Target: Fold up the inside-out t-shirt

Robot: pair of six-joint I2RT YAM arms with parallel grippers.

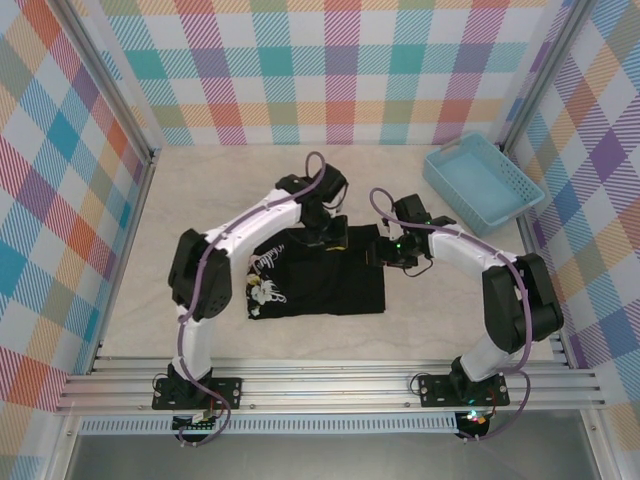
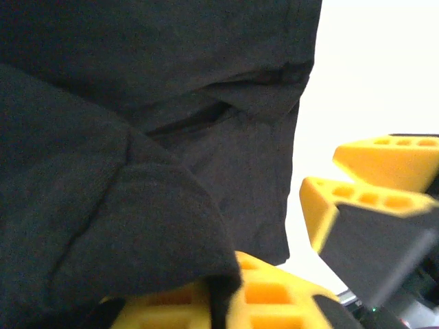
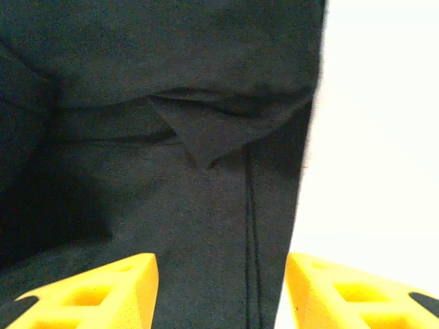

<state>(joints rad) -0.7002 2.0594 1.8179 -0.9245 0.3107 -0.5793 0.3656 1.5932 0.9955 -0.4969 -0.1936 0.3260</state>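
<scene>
Left pinch on a fold, right jaws spread over the shirt's edge.

Left gripper [image 2: 218,301]: we see a doubled lip of black cloth nipped in the thin slot between its yellow fingers [image 2: 274,295], so we read it as clamped on the inside-out t-shirt [image 1: 320,275]. Right gripper [image 3: 219,288]: jaws apart, straddling flat cloth at the hem line, grasping nothing. The shirt lies mid-table as a rough rectangle, with its print [image 1: 265,280] at 9 o'clock. Both grippers work its 1 to 3 o'clock corner. To do this well, we judge the pinched layer should be laid flush with the edge below, with the small dog-eared flap [image 3: 206,133] smoothed before letting go. The table [image 1: 200,190] is bare toward 12 and 6 o'clock. The blue basket [image 1: 482,180] sits at 2 o'clock, near the right elbow's swing.
</scene>
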